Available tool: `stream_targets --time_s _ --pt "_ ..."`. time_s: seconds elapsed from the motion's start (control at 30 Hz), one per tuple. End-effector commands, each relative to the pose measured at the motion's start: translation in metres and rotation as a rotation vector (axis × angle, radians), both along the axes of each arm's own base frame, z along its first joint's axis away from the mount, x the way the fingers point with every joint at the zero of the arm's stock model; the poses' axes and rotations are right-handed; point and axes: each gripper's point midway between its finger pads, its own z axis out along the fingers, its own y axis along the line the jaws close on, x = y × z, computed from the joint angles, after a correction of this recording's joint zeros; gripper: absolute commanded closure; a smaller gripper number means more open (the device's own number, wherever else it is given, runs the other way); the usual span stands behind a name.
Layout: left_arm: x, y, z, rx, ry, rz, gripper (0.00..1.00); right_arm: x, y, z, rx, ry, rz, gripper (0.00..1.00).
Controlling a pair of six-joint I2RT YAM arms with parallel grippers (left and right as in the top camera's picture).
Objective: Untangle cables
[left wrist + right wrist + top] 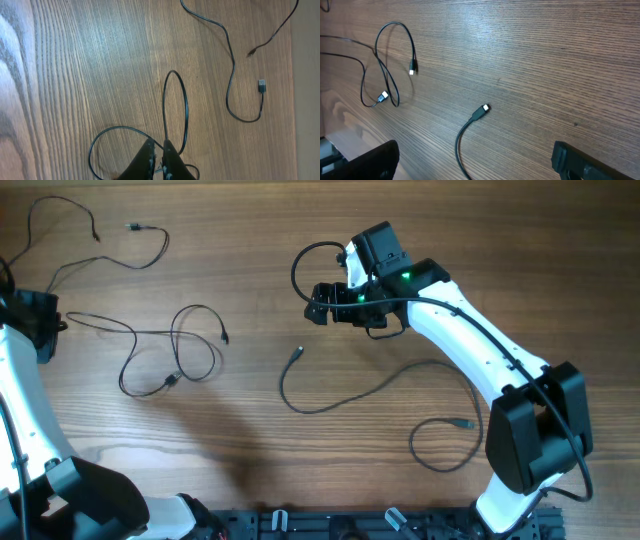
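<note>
Three thin black cables lie apart on the wooden table. One cable (110, 255) lies at the far left, also in the left wrist view (230, 75). A looped cable (185, 345) lies left of centre and shows in the right wrist view (390, 65). My left gripper (58, 323) is shut and empty, high above the table. A third cable (380, 385) runs from centre to the right, its plug (484, 107) on the table. My right gripper (312, 302) is open and empty just beyond that plug (475, 147).
The right arm (470, 340) reaches over the right half of the table, above part of the third cable. The left arm (25, 410) runs along the left edge. A dark rail (340, 525) lines the front edge.
</note>
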Motion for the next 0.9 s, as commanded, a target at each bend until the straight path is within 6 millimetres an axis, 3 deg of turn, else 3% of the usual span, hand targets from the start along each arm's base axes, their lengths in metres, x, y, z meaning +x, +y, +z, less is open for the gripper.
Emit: stream_targets --time_s 0.0,0.87 --pt "-0.0037 0.004 -0.0038 0.005 0.016 0.023 0.91 -0.001 -0.0018 -0.0086 -0.017 0.013 -0.006 0.0" --pt "-0.0028 -0.0048 -0.0067 -0.038 0.013 -0.003 0.92 -0.0005 -0.0022 -0.0088 -0.02 0.011 -0.007 0.0"
